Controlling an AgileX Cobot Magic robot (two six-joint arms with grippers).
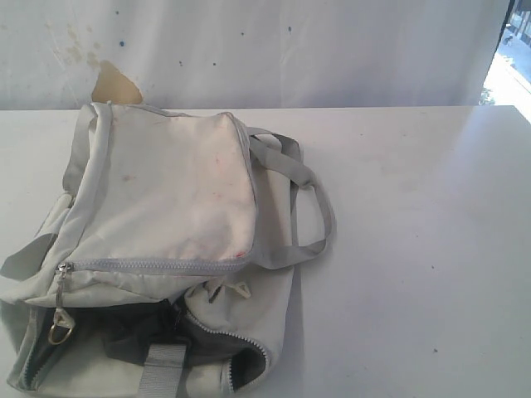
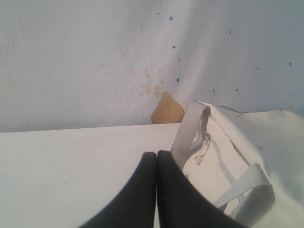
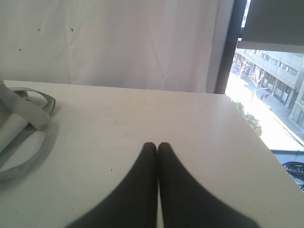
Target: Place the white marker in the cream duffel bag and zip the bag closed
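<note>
The cream duffel bag (image 1: 166,215) lies on the left half of the white table (image 1: 415,232), grey straps (image 1: 307,178) flopped to its right. Its near end gapes at an unzipped opening showing dark lining (image 1: 137,336); a zipper pull with a metal ring (image 1: 60,330) hangs at the front left. The white marker is out of view. Neither arm shows in the exterior view. My left gripper (image 2: 156,153) is shut and empty beside the bag (image 2: 256,142). Over bare table, my right gripper (image 3: 157,144) is shut and empty too, the bag's straps (image 3: 28,111) off to one side.
A stained white backdrop (image 1: 249,50) with a torn brown patch (image 1: 114,85) stands behind the table. A window (image 3: 270,80) opens past the table's right edge. The table's right half is bare.
</note>
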